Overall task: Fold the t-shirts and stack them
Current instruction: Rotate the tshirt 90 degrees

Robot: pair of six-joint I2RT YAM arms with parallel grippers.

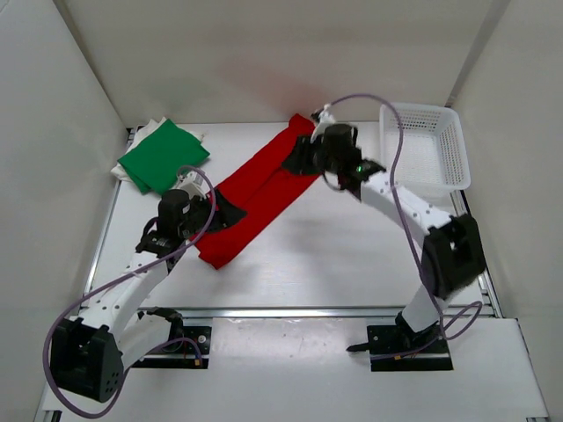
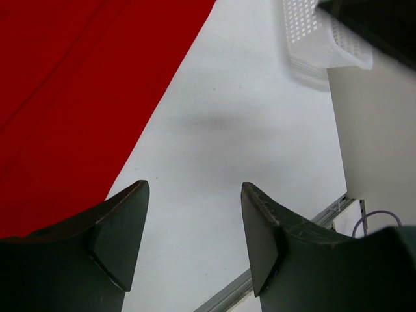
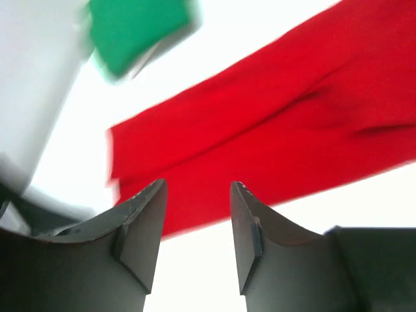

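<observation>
The red t-shirt (image 1: pixel 259 193) lies folded into a long strip, running diagonally across the table; it also shows in the left wrist view (image 2: pixel 71 97) and the right wrist view (image 3: pixel 273 130). A folded green t-shirt (image 1: pixel 163 156) rests at the back left on a white t-shirt (image 1: pixel 155 124), of which only the edges show. My left gripper (image 1: pixel 227 211) is at the strip's near end, open and empty, over the cloth. My right gripper (image 1: pixel 297 159) hovers at the strip's far end, open with nothing between its fingers (image 3: pixel 198 185).
A white lattice basket (image 1: pixel 427 145) stands at the back right, seen too in the left wrist view (image 2: pixel 318 39). White walls close in the table on three sides. A metal rail (image 1: pixel 290 310) runs along the near edge.
</observation>
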